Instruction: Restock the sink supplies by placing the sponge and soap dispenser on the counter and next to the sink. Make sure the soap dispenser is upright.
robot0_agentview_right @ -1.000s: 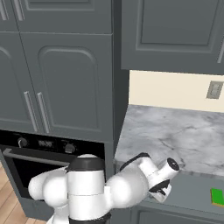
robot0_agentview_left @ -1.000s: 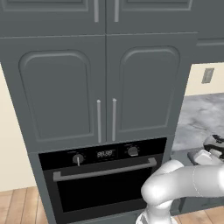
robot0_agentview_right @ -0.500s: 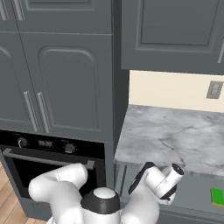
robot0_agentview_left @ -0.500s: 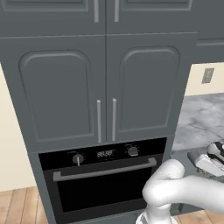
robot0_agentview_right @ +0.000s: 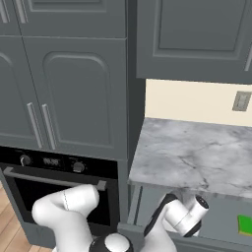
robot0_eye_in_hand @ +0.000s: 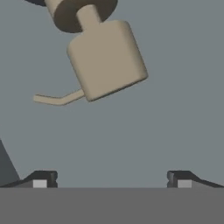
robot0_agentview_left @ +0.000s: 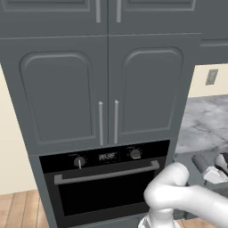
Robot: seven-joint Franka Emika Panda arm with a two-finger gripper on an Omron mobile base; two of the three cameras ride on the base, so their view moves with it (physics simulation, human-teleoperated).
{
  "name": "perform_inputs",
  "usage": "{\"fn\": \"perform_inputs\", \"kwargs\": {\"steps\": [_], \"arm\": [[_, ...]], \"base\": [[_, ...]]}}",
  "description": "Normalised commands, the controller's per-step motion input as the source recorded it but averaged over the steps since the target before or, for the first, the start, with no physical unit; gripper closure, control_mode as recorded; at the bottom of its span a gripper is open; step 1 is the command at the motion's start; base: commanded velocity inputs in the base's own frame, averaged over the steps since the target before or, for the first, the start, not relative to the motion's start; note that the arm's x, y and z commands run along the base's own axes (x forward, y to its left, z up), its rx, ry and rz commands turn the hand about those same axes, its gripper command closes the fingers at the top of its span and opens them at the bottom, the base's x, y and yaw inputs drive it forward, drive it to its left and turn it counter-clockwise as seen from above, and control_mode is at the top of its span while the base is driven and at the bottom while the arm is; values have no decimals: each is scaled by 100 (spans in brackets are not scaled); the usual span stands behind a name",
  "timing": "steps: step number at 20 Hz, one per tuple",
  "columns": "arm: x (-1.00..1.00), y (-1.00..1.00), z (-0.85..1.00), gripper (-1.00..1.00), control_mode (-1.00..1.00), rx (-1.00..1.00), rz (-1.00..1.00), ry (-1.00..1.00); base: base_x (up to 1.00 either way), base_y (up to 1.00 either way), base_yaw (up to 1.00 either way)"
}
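The soap dispenser's beige pump top [robot0_eye_in_hand: 105, 54] fills the upper middle of the hand view, with its thin spout pointing left and the dark collar cut off by the top edge. It rests over a flat grey surface. My gripper [robot0_eye_in_hand: 111, 179] is open, its two fingertips [robot0_eye_in_hand: 43, 179] wide apart below the pump top and touching nothing. From the right base, my hand [robot0_agentview_right: 186, 217] hangs low in front of the cabinets, under the edge of the marble counter [robot0_agentview_right: 197, 152]. The green sponge [robot0_agentview_right: 244, 225] lies in a grey recess below the counter, right of the hand. The sink is out of view.
A tall dark grey cabinet [robot0_agentview_left: 107, 89] with a built-in black oven [robot0_agentview_left: 107, 182] stands left of the counter. Upper cabinets [robot0_agentview_right: 197, 34] hang over the counter, and a wall outlet [robot0_agentview_right: 241, 101] sits on the beige backsplash. My white arm [robot0_agentview_right: 69, 206] folds low before the oven.
The arm has folded lower and swung in front of the oven. The hand has dipped a little lower under the counter edge. The jaws have stayed wide open.
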Motion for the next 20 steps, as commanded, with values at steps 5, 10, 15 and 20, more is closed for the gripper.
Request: {"fn": "perform_inputs", "kwargs": {"steps": [5,10,15,20], "arm": [[-96,-4,-24,-100,-100,0,0,0],[-99,0,-4,-100,-100,0,0,2],[-92,0,0,-100,-100,0,0,9],[-50,0,18,-100,-100,0,0,11]], "base": [[0,0,0],[0,0,0],[0,0,0],[0,0,0]]}}
